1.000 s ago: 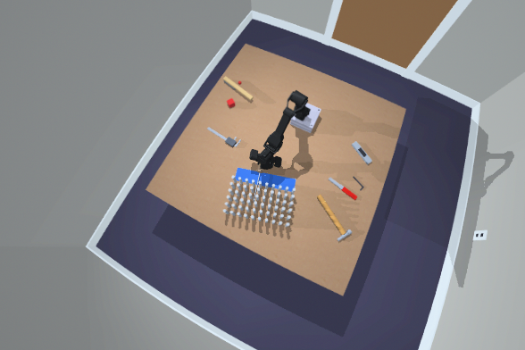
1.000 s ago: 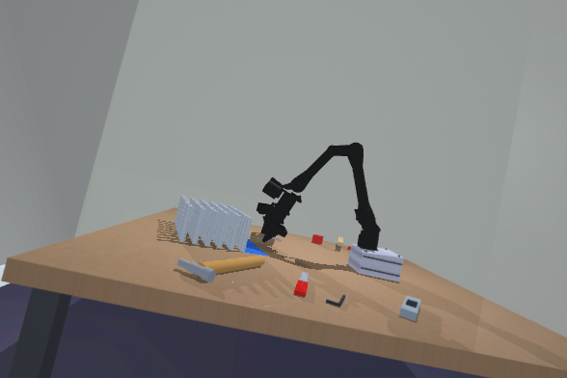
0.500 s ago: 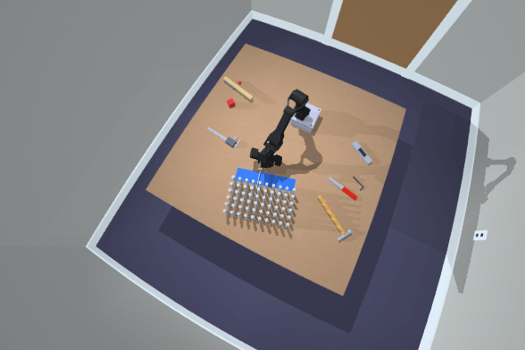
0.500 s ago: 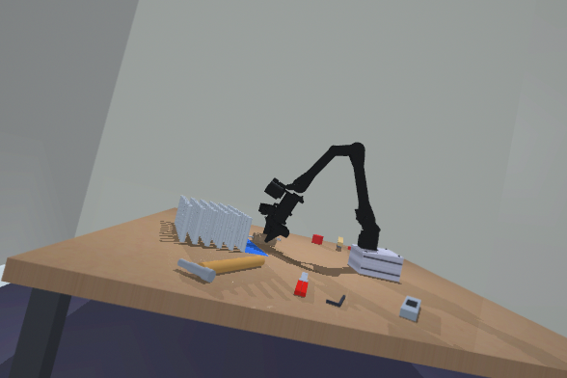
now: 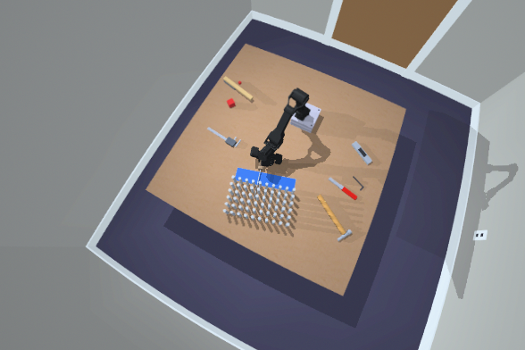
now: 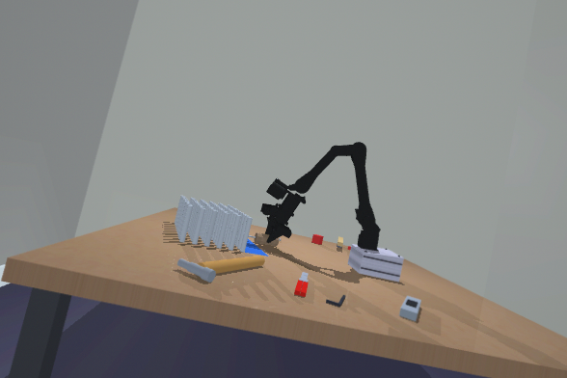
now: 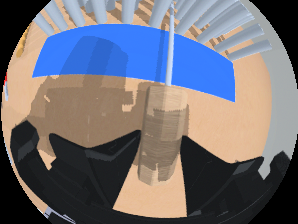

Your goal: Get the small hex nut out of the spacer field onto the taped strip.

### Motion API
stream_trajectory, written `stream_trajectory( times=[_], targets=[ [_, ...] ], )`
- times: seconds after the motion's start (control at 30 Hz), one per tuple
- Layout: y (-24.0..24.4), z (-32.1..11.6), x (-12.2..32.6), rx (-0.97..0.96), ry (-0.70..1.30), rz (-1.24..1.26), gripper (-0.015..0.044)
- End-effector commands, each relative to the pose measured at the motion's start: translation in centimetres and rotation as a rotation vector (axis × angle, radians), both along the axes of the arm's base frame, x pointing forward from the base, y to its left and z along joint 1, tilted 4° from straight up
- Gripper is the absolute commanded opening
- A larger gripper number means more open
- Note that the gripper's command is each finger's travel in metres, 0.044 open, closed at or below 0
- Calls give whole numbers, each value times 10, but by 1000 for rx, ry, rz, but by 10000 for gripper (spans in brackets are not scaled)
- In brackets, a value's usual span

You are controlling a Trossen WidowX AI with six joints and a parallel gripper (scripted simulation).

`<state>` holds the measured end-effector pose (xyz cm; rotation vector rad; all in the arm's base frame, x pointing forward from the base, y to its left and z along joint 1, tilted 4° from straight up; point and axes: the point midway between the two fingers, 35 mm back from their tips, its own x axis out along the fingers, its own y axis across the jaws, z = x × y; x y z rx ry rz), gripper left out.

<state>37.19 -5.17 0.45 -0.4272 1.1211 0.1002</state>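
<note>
My gripper [image 7: 161,145] [image 6: 270,239] is shut on the wooden handle [image 7: 162,125] of a thin metal rod tool. The tool's grey shaft [image 7: 170,55] [image 5: 260,176] runs from the handle across the blue taped strip [image 7: 215,75] [image 5: 287,182] and in between the front spacers. Its far end is hidden among them. The spacers [image 6: 212,224] [image 5: 260,203] stand upright in rows behind the strip. The hex nut cannot be made out in any view. The handle is on the arm's side of the strip, low over the table.
A hammer [image 5: 331,215] [image 6: 233,265], a red-handled tool [image 5: 349,193] [image 6: 301,286], a hex key [image 5: 359,183] and a grey box-like tool [image 5: 362,153] [image 6: 410,309] lie to one side. Calipers [image 5: 230,141], a red cube [image 5: 230,103] and a wooden bar [image 5: 237,88] lie on the other.
</note>
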Motion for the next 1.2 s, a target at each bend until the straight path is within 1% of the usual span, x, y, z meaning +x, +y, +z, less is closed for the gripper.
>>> stream_trajectory(
  times=[0.0,1.17],
  targets=[
    [0,0,-2,1,-3,5,0],
    [-8,-3,-23,1,-1,5,0]
  ],
)
